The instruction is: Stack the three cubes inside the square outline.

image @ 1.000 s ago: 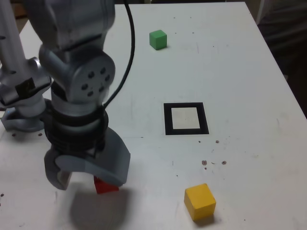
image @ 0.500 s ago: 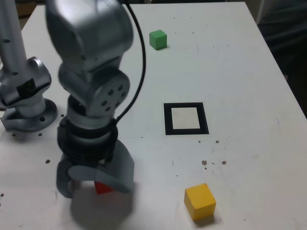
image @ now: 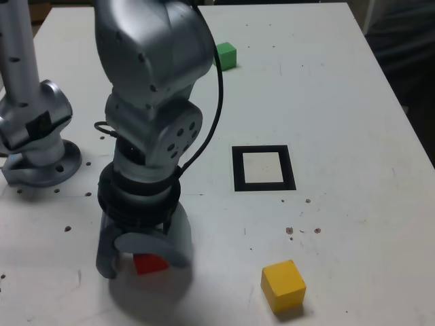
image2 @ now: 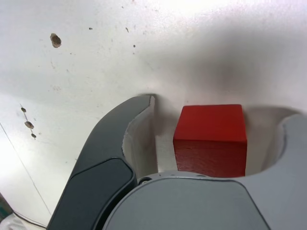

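The red cube (image: 151, 263) sits on the white table near the front, at the exterior view's left. My gripper (image: 141, 263) is down over it with one jaw on each side. In the wrist view the red cube (image2: 210, 132) lies between the jaws of the gripper (image2: 218, 112); a strip of table shows between it and the dark jaw, and the other jaw is close beside it. The jaws are open. The yellow cube (image: 283, 285) rests at the front, right of the gripper. The green cube (image: 225, 56) is far back, partly behind the arm. The square outline (image: 238, 170) holds nothing.
The arm's grey base (image: 37, 159) stands at the exterior view's left edge. A black cable (image: 216, 109) loops off the arm. The table's right edge (image: 401, 115) drops to a dark floor. Small dark specks (image: 302, 231) dot the table surface.
The arm has shifted toward the exterior view's right and come down further around the red cube. The jaws have narrowed around it.
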